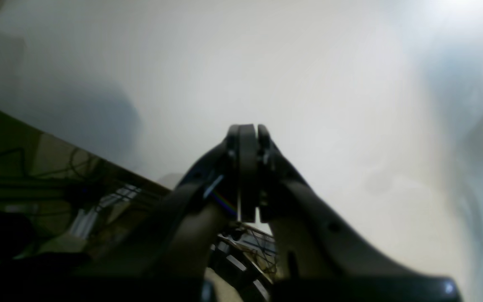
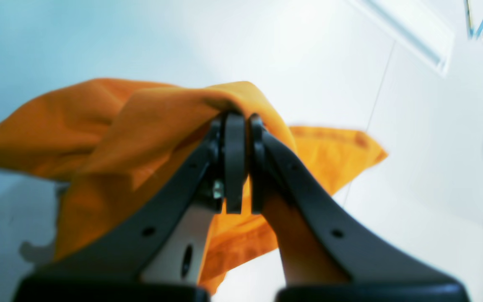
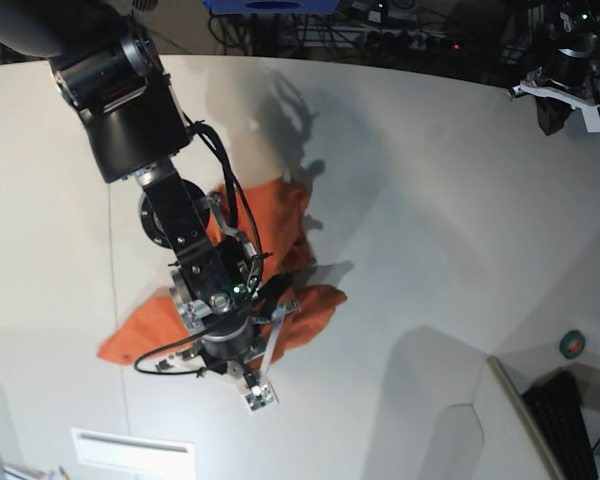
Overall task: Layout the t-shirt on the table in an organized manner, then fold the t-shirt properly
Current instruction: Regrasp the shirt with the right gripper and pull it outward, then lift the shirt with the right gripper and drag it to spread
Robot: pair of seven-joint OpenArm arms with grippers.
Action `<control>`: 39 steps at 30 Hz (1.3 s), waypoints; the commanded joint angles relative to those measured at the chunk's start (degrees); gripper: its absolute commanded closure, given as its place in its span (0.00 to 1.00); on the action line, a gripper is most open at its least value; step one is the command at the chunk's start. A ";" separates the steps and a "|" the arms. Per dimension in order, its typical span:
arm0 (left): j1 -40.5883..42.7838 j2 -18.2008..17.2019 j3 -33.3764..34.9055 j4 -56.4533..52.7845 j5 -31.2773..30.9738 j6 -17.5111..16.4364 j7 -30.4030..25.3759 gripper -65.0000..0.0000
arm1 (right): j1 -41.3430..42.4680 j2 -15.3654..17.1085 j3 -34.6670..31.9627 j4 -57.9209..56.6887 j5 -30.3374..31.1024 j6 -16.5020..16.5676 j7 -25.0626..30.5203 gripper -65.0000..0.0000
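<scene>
the t-shirt (image 3: 210, 300) lies bunched near the middle-left of the table (image 3: 410, 220), under the right gripper (image 2: 241, 121), whose jaws are clamped on a raised fold. bare white top spreads wide toward 3 o'clock and 12 o'clock. the left gripper (image 1: 247, 130) is pressed closed on nothing, at the table's curved edge at 1 o'clock.

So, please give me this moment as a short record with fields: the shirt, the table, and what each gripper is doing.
shirt: the t-shirt, orange, crumpled, not laid out
table: the table, white, shirt lies on its left part in the base view
right gripper: right gripper shut on a fold of the shirt
left gripper: left gripper shut, holds nothing, away from the shirt
folding: not begun
</scene>
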 commanded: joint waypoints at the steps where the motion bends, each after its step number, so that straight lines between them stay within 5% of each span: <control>1: 0.43 -0.36 -0.18 1.05 -0.52 0.13 -1.08 1.00 | 0.96 -0.48 0.11 1.16 -0.24 -0.41 0.78 1.00; 4: 0.43 0.17 -0.18 1.05 -0.43 0.13 -1.08 1.00 | -0.19 -0.48 0.11 5.20 -0.24 -0.41 -4.32 0.94; 7: -0.18 0.17 -0.09 1.05 -0.34 0.13 -1.08 1.00 | -2.03 0.14 0.11 13.64 -0.24 -0.05 -10.29 0.55; 9: -0.36 0.17 -0.35 1.05 -0.34 0.13 -1.08 1.00 | -6.34 1.90 0.81 23.31 -0.32 -0.05 -11.44 0.38; 15: -0.45 0.17 -0.53 1.49 -0.60 0.13 -1.08 1.00 | -24.10 8.67 -4.73 38.34 -0.32 0.03 -11.44 0.38; 19: -0.45 0.17 0.09 3.16 -0.69 0.13 -1.17 1.00 | -33.68 8.40 -1.47 36.15 0.29 -0.41 -3.97 0.39; 20: -0.45 0.43 0.09 3.69 -0.69 0.13 -1.17 0.92 | -35.35 6.47 1.34 34.83 2.23 -0.41 -0.62 0.39; 25: -0.45 0.78 0.00 4.21 -0.69 0.13 -1.26 0.66 | -32.36 1.28 14.53 22.78 9.61 -0.14 2.36 0.39; 34: -0.18 0.78 -0.44 4.13 -0.69 0.13 -1.26 0.40 | -23.31 1.63 16.46 9.24 15.85 -0.05 2.36 0.39; 39: -0.01 0.78 -0.44 4.13 -0.69 0.13 -1.35 0.39 | -19.88 1.63 16.90 1.60 15.94 -0.41 2.63 0.39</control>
